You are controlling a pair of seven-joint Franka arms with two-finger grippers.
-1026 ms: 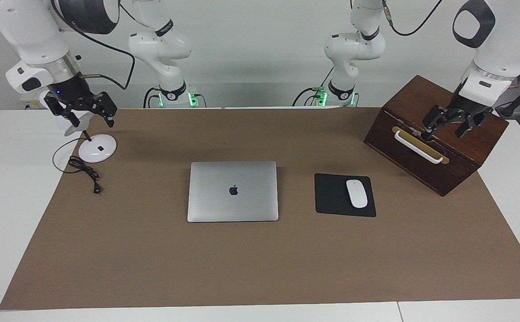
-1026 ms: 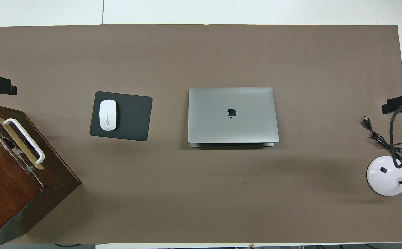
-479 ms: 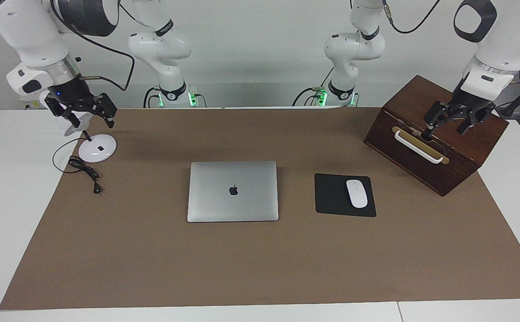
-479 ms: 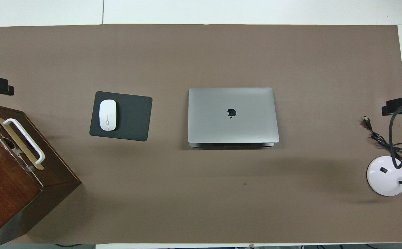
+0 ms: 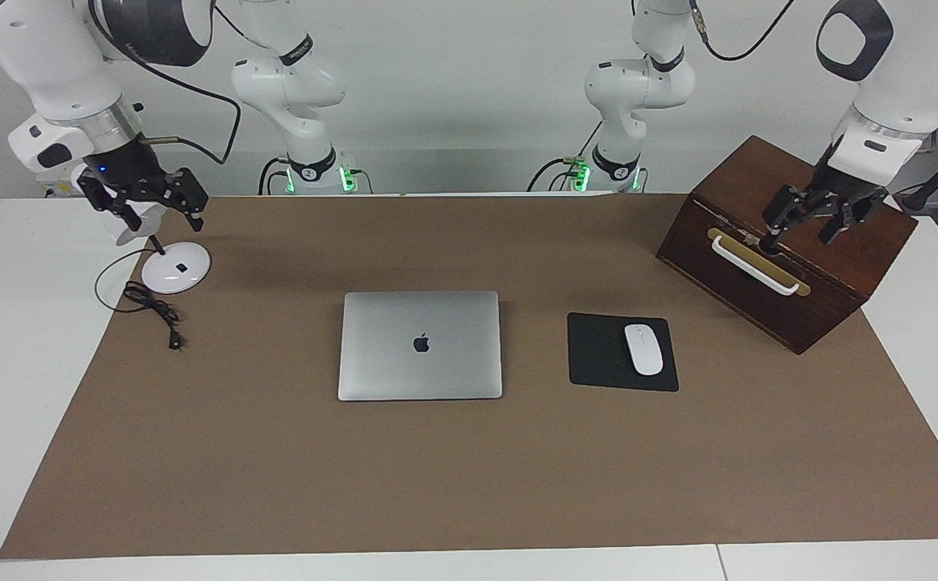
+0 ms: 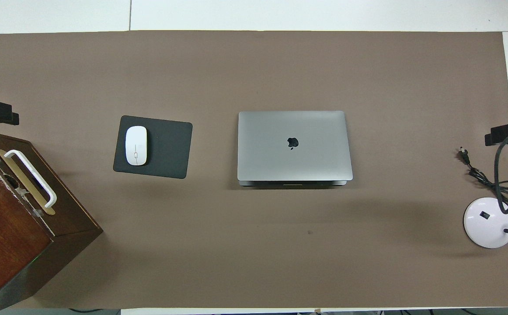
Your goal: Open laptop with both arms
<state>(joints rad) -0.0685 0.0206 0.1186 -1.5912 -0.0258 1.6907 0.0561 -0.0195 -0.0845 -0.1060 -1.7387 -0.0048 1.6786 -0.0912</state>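
My left hand hangs over the wooden box, fingers apart and holding nothing; they look slightly narrower than a second ago, though I can't be sure from here. My right hand hangs over the lamp, open and empty, at about the same height. The laptop lies shut, mid-tabletop beside the mouse pad, unmoved. Both my 2 arms are well apart from it, so opening hasn't begun.
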